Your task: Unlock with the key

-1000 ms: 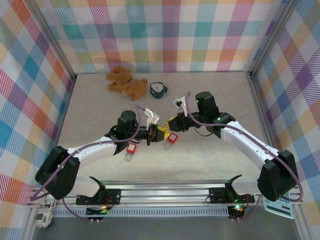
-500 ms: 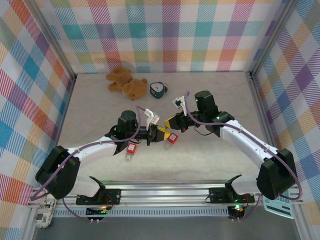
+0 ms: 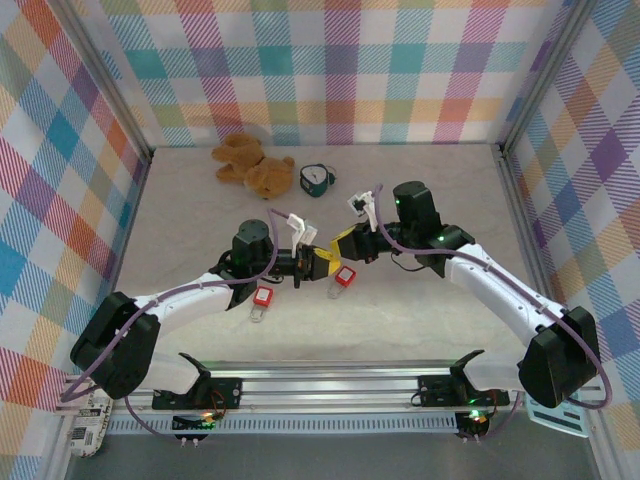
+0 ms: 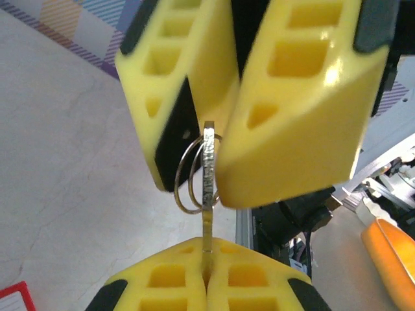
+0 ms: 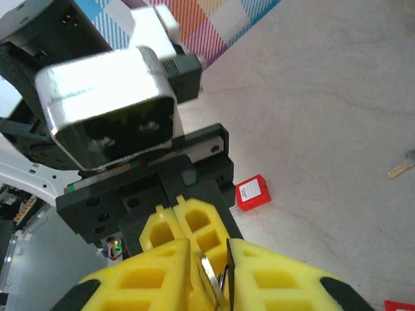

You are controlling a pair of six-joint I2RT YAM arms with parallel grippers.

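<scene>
silvery metal at the centre of the action: the key (image 4: pixel 207 170) is held off the surface (image 3: pixel 420 330) between the two arms, its blade tip buried in the seam of the left end effector (image 4: pixel 206 254), whose yellow fingers are pressed tight on it. the right end effector (image 5: pixel 209 259) sits narrow around the key's head from the opposite side, and i can't tell whether it's truly pinching. one red padlock (image 3: pixel 345 277) lies just below the meeting point, a second red padlock (image 3: pixel 264 297) beside the left arm.
</scene>
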